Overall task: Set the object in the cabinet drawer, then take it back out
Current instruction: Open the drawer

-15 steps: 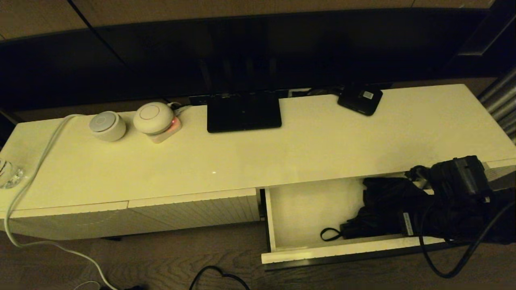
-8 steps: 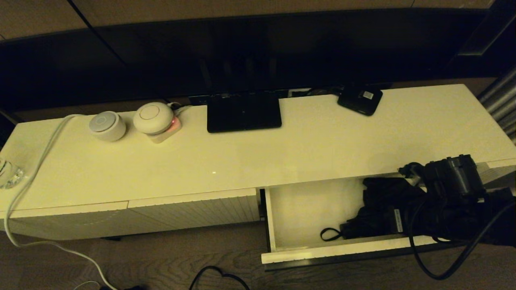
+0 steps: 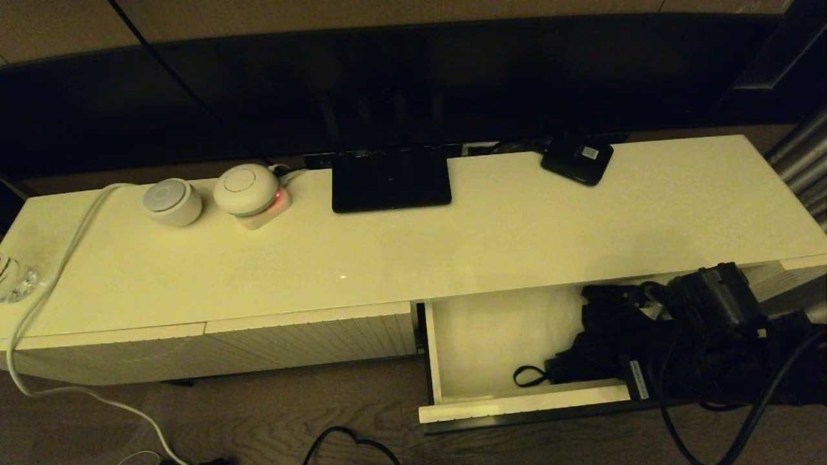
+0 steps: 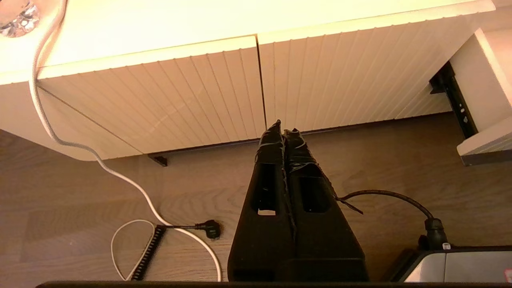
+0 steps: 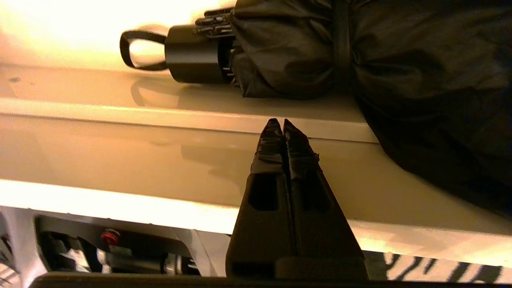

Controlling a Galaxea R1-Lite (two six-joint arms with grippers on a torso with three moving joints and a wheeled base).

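The cabinet drawer (image 3: 491, 405) stands pulled out at the right of the cabinet, its pale floor showing. The black folding umbrella (image 3: 604, 336) lies inside, handle (image 5: 192, 54) and thin wrist loop (image 5: 138, 50) pointing left along the front wall. My right arm (image 3: 711, 300) reaches over the drawer's right half. Its gripper (image 5: 279, 122) is shut and empty, with the tips over the drawer's front wall, just short of the umbrella's fabric (image 5: 288, 52). My left gripper (image 4: 282, 126) is shut and empty, hanging above the floor before the closed ribbed panels; the head view does not show it.
On the cabinet top stand a flat black stand base (image 3: 391, 177), a small black box (image 3: 577, 158), two round white devices (image 3: 172, 201) and a white cable (image 3: 64, 258). Closed ribbed panels (image 4: 208, 92) lie left of the drawer. Cables (image 4: 176, 228) trail on the wooden floor.
My right arm has shifted left and toward the drawer's front edge. The umbrella lies where it was, and nothing else has moved.
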